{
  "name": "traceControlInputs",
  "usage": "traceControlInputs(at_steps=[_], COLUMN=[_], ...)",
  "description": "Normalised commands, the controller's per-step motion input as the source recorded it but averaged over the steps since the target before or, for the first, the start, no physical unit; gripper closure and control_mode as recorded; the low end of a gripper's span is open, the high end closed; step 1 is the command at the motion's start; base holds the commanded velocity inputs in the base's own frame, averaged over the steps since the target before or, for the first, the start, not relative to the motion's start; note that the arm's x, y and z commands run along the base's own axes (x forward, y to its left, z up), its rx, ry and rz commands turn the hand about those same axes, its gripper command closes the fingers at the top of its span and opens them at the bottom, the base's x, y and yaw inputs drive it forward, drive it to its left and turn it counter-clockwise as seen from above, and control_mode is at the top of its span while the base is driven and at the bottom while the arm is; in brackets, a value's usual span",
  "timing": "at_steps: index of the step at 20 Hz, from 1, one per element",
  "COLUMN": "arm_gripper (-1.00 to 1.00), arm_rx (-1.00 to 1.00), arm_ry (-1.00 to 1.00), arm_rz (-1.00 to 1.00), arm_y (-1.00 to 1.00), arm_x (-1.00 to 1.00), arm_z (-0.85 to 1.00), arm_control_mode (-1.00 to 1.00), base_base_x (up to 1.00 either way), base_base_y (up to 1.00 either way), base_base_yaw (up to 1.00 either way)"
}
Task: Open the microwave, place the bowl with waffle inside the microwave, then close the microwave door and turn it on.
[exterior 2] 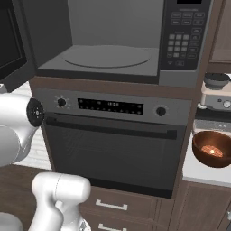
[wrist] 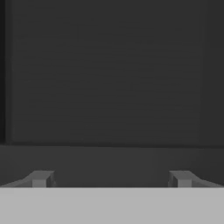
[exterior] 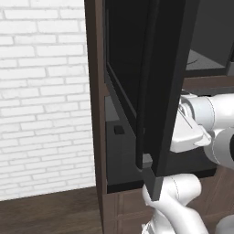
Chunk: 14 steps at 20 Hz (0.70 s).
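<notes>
The microwave (exterior 2: 108, 58) stands open, with its grey cavity and round turntable showing and the keypad (exterior 2: 182, 36) at its right. The microwave door (exterior: 160, 87) is swung out to the left and appears edge-on in the left base view; its black glass also fills the left edge (exterior 2: 11, 40) of the right base view. My gripper (wrist: 111, 178) is open, its fingertips (wrist: 41, 178) spread wide close to the door's dark panel, nothing between them. A brown bowl (exterior 2: 212, 149) with the waffle sits on the counter at the right.
Below the microwave is the oven (exterior 2: 113, 149) with knobs, a display strip and a long handle bar. Drawers (exterior 2: 110, 205) lie under it. A small appliance (exterior 2: 216, 92) stands behind the bowl. A white brick wall (exterior: 41, 91) is left of the cabinet.
</notes>
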Motion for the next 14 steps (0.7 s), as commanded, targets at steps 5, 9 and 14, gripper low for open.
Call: traceControlInputs(at_steps=[5, 9, 14], arm_gripper=[-1.00, -1.00, -1.00], arm_rx=[0.00, 0.00, 0.00], arm_ry=[0.00, 0.00, 0.00], arm_rz=[0.00, -0.03, -0.15], arm_y=[0.00, -0.39, -0.97], arm_x=[0.00, 0.00, 0.00], arm_z=[0.00, 0.06, 0.15], arm_control_mode=[-1.00, -1.00, -1.00], base_base_x=[0.00, 0.00, 0.00], base_base_y=[0.00, 0.00, 0.00], base_base_yaw=[0.00, 0.00, 0.00])
